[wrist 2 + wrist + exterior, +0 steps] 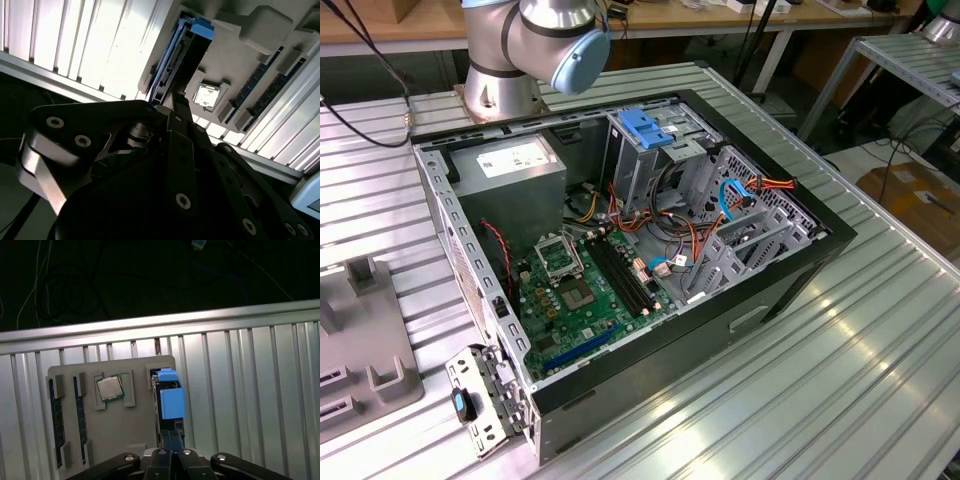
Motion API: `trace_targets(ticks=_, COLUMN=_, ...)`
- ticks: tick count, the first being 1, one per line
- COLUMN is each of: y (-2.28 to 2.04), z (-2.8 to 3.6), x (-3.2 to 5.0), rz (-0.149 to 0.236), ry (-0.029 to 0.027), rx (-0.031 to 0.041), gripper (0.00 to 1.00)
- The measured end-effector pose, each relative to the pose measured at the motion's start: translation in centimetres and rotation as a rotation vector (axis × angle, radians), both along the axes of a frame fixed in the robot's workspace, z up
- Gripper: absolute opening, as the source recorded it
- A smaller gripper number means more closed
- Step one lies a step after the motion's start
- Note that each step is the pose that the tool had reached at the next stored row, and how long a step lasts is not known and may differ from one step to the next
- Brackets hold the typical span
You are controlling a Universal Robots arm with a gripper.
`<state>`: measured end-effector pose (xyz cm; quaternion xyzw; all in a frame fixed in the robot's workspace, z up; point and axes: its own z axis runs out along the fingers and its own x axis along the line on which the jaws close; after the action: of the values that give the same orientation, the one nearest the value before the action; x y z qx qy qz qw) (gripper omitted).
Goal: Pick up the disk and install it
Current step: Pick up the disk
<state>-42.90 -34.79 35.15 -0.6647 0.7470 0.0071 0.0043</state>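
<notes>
status: pick not completed, install not started. the disk (170, 396) stands on its edge in a slot of the grey holder (135, 432), which lies on the ribbed metal table (840, 380) close to one of its edges. the slot is along the holder's side edge, near a corner.

pincer (172, 436): right at the disk's near end and lined up with its length in both wrist views. it is closed and not gripping the disk.

target: the open computer case (840, 235) is in the middle of the table, close beside the holder. its drive cage (640, 165) stands against the case's far wall with a blue bracket (645, 126) on top. no disk seen lifted or carried, so judged all of the transfer and seating is left.

disk look: thin dark slab seen edge-on, bright blue plastic frame (201, 24) capping one end, connector strip along the side facing the second wrist view. upright, not tilted. label not visible from these angles.
</notes>
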Motion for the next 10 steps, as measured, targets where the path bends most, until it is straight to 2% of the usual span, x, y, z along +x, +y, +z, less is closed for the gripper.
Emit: trace_targets(ticks=10, y=0.06, z=-0.53, x=0.16, rz=0.0, ry=0.0002, rx=-0.0001, gripper=0.11)
